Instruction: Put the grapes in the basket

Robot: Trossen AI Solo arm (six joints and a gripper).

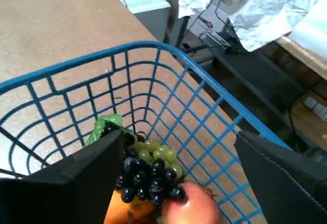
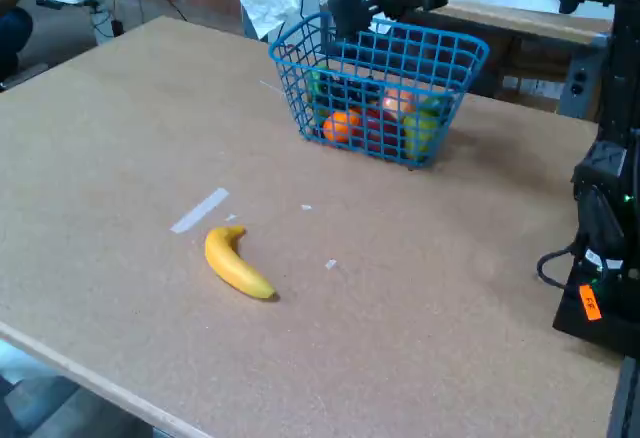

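Note:
The blue wire basket (image 1: 153,45) stands at the far side of the table (image 2: 400,58). In the wrist view the black-purple grapes (image 1: 148,178) with their green leaf (image 1: 104,127) lie inside it, on top of other fruit. My gripper (image 1: 173,183) hangs over the basket with its two black fingers (image 1: 76,183) wide apart and nothing held between them; it is open. In the fixed view the gripper (image 2: 350,13) sits just above the basket's back left rim, and the grapes are hard to make out behind the wires.
The basket also holds a green grape bunch (image 1: 156,152), a reddish fruit (image 1: 191,206) and an orange (image 2: 340,125). A yellow banana (image 2: 238,263) and a tape strip (image 2: 199,210) lie on the near table. A black stand (image 2: 605,238) rises at the right edge.

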